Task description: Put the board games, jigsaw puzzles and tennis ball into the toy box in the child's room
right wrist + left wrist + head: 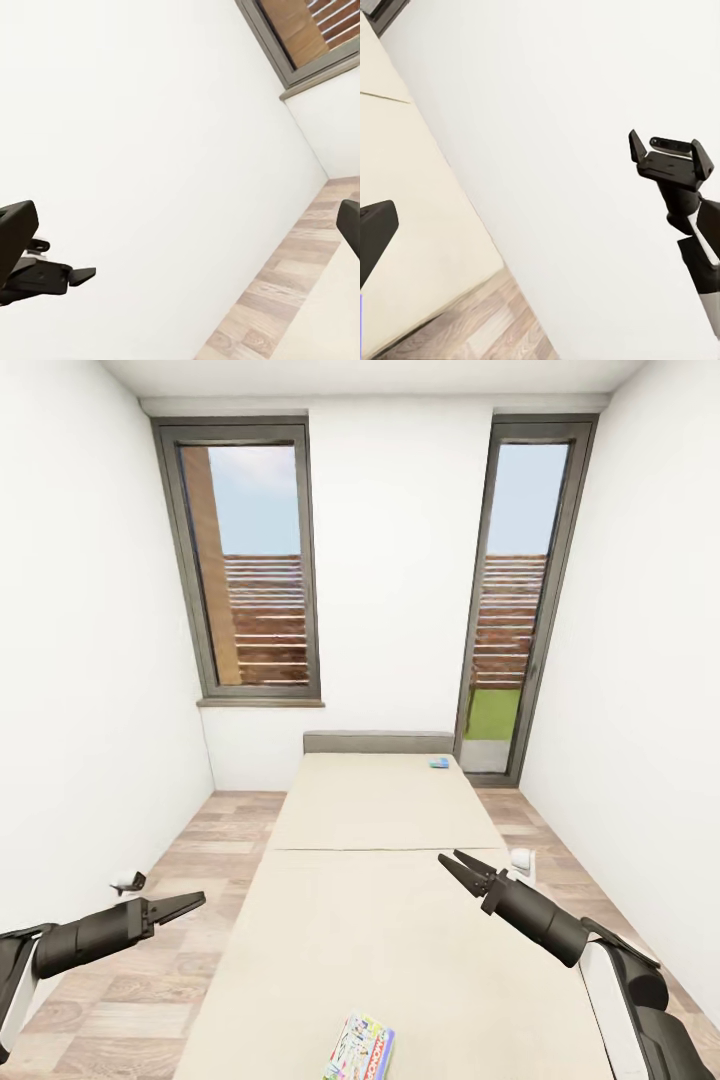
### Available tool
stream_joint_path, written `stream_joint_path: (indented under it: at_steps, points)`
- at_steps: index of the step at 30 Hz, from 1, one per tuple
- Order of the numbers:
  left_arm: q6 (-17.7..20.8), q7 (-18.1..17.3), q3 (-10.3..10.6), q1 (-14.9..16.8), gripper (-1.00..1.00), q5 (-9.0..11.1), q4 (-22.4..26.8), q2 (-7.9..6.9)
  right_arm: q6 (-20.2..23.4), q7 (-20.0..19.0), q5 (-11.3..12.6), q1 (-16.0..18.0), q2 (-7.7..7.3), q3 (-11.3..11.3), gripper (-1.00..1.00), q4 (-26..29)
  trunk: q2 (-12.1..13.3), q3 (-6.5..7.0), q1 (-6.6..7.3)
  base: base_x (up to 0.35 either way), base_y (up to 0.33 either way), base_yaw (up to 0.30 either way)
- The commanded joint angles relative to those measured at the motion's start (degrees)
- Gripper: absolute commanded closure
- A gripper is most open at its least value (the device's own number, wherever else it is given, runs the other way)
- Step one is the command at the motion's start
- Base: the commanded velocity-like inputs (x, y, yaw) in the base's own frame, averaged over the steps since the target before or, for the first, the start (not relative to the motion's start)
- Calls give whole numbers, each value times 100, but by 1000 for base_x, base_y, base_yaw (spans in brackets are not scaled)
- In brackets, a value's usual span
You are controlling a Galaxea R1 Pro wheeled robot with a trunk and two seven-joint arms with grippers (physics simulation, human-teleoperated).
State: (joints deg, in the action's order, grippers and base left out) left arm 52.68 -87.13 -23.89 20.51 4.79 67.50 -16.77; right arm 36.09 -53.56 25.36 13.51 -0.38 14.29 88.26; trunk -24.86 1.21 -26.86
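The bed (385,920) serves as the reference landmark. At its near end, close to the foot edge and slightly toward the middle, lies a colourful board game (360,1048), flat on the cream mattress. The left gripper (188,904) hangs over the wood floor (170,920) just beside the bed's left edge, its fingers spread wide open and holding nothing. The right gripper (458,865) hovers above the bed's right half, jaws parted and empty; the left wrist view confirms the right gripper (669,152) with its fingers spread. At the bed's far end, near the right corner by the grey headboard (378,741), rests a small blue board game (439,763). Beyond the headboard stands a white wall with a window (252,565) and a tall glazed door (520,600).
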Motion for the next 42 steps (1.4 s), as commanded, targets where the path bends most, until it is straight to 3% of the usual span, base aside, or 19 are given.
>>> stream_joint_path:
  at_steps: [1, 4, 8, 14, 18, 32, 42]
  points:
    - [101, -19, -1, 2, -100, -2, -1, -4, 39, -5, 30, 2, 0, 4, -100, -3, -46, -21, -24, 0, 0, 0]
    - [319, 58, -1, 9, -100, -10, 4, -42, 39, -5, 30, 2, 1, 4, -100, -7, -166, -75, -90, 0, 0, 0]
    - [545, 504, -1, 19, -100, -19, 8, -107, 39, -5, 36, 2, -4, 8, -100, -9, -327, -146, -178, 0, 0, 0]
    - [646, 1256, 5, 30, -100, -22, 9, -114, 39, -4, 35, 2, 1, 12, -100, -52, -567, -254, -310, 0, 0, 0]
    - [659, 1482, 7, 31, -100, -25, 9, -109, 39, -5, 38, 2, -3, 24, -100, -104, -728, -326, -398, 0, 0, 0]
    - [669, 1815, 15, 32, -100, -27, 48, -131, 39, 0, 38, 2, -3, 40, -100, -141, -1169, -523, -639, 0, 0, 0]
    - [677, 1836, 2, 32, -100, -49, 172, -174, 39, -2, 39, 2, -4, 55, -100, -159, -1169, -523, -639, 0, 0, 0]
